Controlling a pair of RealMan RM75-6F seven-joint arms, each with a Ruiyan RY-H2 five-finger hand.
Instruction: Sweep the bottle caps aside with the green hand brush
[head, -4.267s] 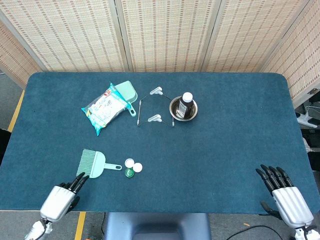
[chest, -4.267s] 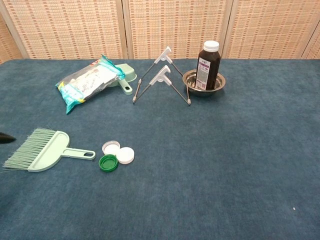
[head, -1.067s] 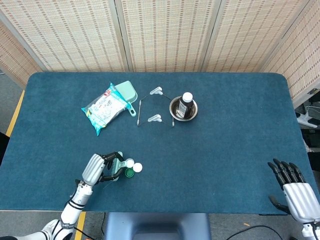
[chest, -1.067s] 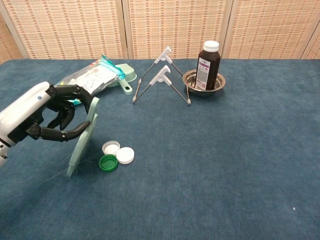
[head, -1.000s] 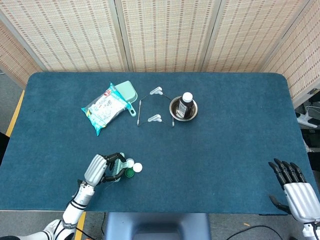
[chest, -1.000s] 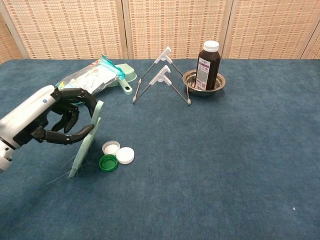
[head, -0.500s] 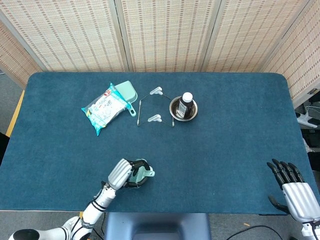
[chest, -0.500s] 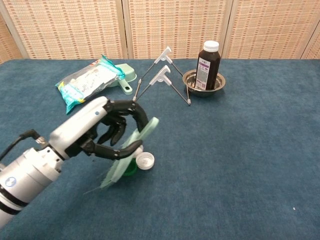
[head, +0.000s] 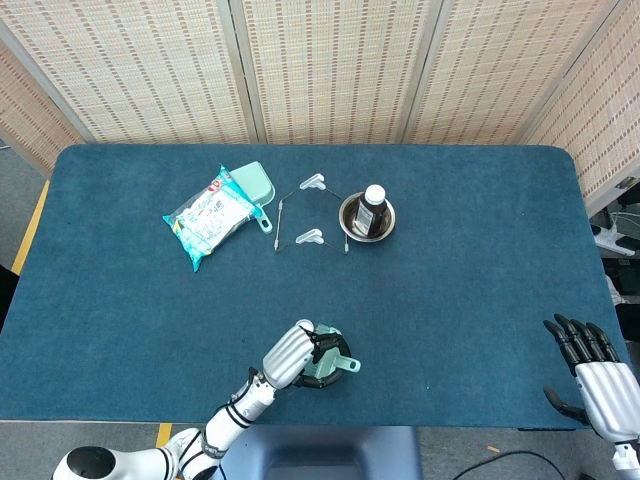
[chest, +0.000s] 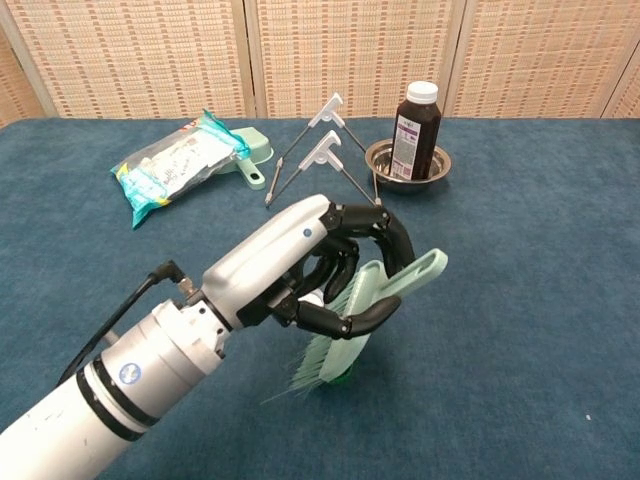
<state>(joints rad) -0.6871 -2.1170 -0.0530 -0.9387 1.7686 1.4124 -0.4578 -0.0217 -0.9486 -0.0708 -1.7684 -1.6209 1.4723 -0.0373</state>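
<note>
My left hand (chest: 320, 262) grips the green hand brush (chest: 375, 305), tilted with its bristles on the blue cloth and its handle pointing up to the right. The same left hand (head: 295, 352) and brush (head: 332, 366) lie near the table's front edge in the head view. A green bottle cap (chest: 340, 374) peeks out just under the bristles; a bit of a white cap (chest: 313, 299) shows behind the fingers. The other cap is hidden. My right hand (head: 600, 375) rests open at the front right corner, fingers spread, holding nothing.
A packet of wipes (head: 208, 219) lies on a green dustpan (head: 254, 186) at the back left. Two wire stands with white clips (head: 310, 237) stand beside a brown bottle (head: 372, 209) in a steel bowl (head: 352, 221). The blue cloth (head: 480, 270) covers the table.
My left hand has swept the brush rightward along the front of the table, pushing the caps with it. The white caps, visible a moment ago, are now mostly hidden behind hand and brush.
</note>
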